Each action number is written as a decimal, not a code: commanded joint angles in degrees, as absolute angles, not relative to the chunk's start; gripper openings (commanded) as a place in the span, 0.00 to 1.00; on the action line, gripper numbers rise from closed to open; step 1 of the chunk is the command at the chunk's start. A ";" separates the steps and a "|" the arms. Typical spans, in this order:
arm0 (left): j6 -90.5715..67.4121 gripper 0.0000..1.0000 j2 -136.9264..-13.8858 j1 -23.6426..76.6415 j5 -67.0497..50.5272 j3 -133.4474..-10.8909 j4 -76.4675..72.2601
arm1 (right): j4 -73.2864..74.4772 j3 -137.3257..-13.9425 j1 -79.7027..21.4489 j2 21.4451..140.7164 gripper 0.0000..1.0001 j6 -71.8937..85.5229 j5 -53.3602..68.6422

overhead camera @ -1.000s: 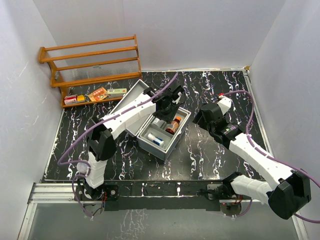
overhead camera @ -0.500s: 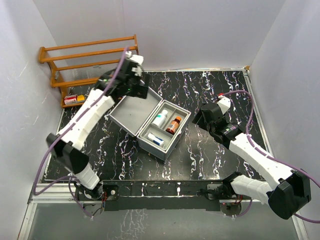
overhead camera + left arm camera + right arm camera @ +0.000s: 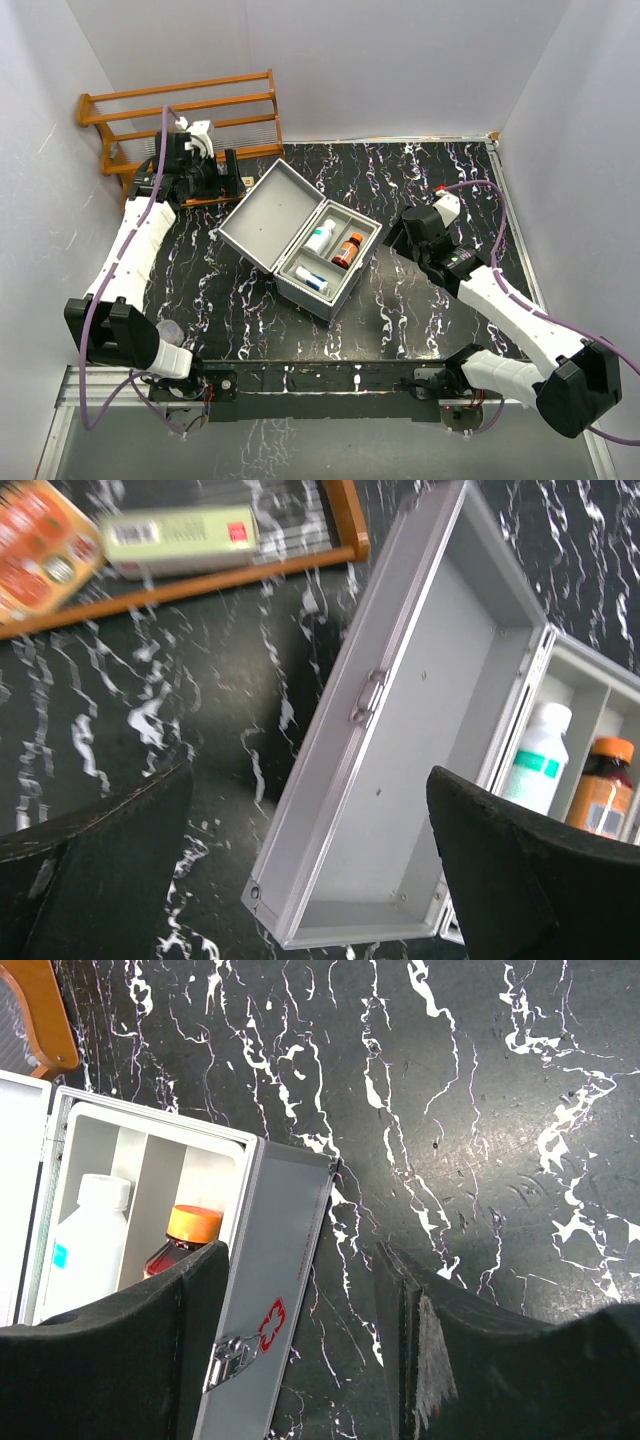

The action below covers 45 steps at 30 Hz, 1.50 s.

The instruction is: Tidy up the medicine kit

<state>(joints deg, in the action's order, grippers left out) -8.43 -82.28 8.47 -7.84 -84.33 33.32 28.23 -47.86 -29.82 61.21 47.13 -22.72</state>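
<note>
Medicine kit (image 3: 300,240) sits mid-frame in top view on black marbled table (image 3: 440,180), lid (image 3: 268,212) thrown back toward upper left, tray side toward lower right. Inside: white bottle (image 3: 320,237) and amber bottle w/ orange cap (image 3: 347,249) in the far compartments, small white-blue item (image 3: 312,281) in the near one; some room looks left. Left gripper (image 3: 222,172) is up at upper left of top view, over the bottom shelf of wooden rack (image 3: 180,110); fingers (image 3: 110,870) spread wide, nothing btwn them. Left wrist view shows green-white box (image 3: 180,540) and orange packet (image 3: 35,545) lying on that shelf at top left of frame, kit lid at right. Right gripper (image 3: 403,236) hangs just right of kit, fingers (image 3: 110,1360) moderately apart, empty; kit's latch wall w/ red cross shows below the gap, contact not evident. Step, as I read it: bringing left gripper round behind the open lid to close the kit. Next move prob. calls for: move left gripper right to the lid's outer edge, swing the lid shut over the kit.
</note>
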 commanded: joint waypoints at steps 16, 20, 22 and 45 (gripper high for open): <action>-13.68 0.99 -85.65 -1.14 -41.54 -72.91 28.45 | 22.94 -46.83 -29.45 62.53 0.57 48.00 -21.71; -13.12 0.98 -87.20 -1.10 -44.19 -73.08 29.48 | 22.87 -46.69 -29.44 62.18 0.57 47.82 -21.88; -13.10 0.97 -87.21 -1.12 -44.15 -73.12 29.95 | 22.88 -46.67 -29.42 62.14 0.57 47.86 -21.85; -30.51 0.80 -74.91 4.36 -59.37 -70.68 18.06 | 22.52 -46.76 -29.42 61.45 0.57 48.10 -21.41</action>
